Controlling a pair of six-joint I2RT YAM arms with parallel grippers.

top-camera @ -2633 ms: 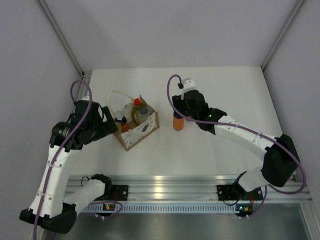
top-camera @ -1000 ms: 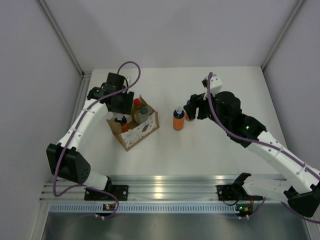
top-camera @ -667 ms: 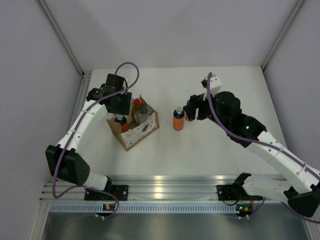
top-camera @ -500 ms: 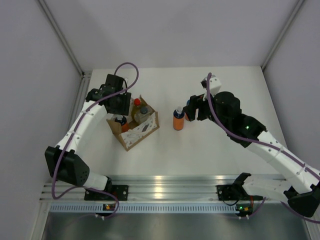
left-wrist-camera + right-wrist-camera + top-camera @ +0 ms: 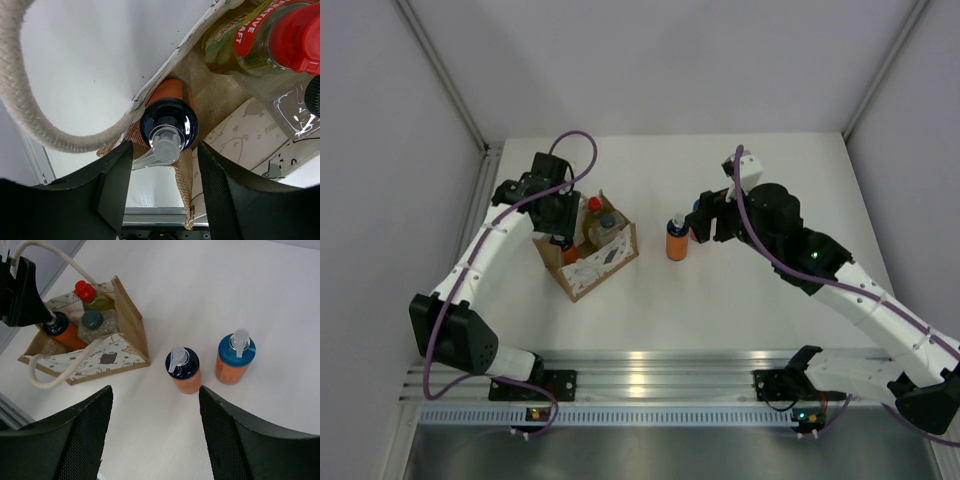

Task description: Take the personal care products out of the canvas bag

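Note:
The canvas bag [image 5: 601, 264] stands left of centre, its thin white handle [image 5: 30, 110] looping up. Three personal care products stand inside it: an orange bottle with a blue cap [image 5: 169, 122], a yellow one with a red cap [image 5: 295, 35] and a pale one with a dark cap [image 5: 93, 319]. My left gripper [image 5: 165, 170] reaches down into the bag, open, one finger on each side of the orange bottle's pump top. Two more orange bottles [image 5: 183, 370] [image 5: 235, 357] stand upright on the table. My right gripper [image 5: 157, 440] hovers open above and near them, holding nothing.
The bag's printed side wall [image 5: 95, 362] faces the front. White tabletop [image 5: 740, 300] stretches right of and in front of the two standing bottles. Grey walls enclose the table on three sides, and an aluminium rail [image 5: 650, 365] runs along the near edge.
My left gripper has dropped slightly lower over the bag's left corner, and its jaws have narrowed around the orange bottle's top. The right arm has risen and moved sideways, and the table bottles have not moved.

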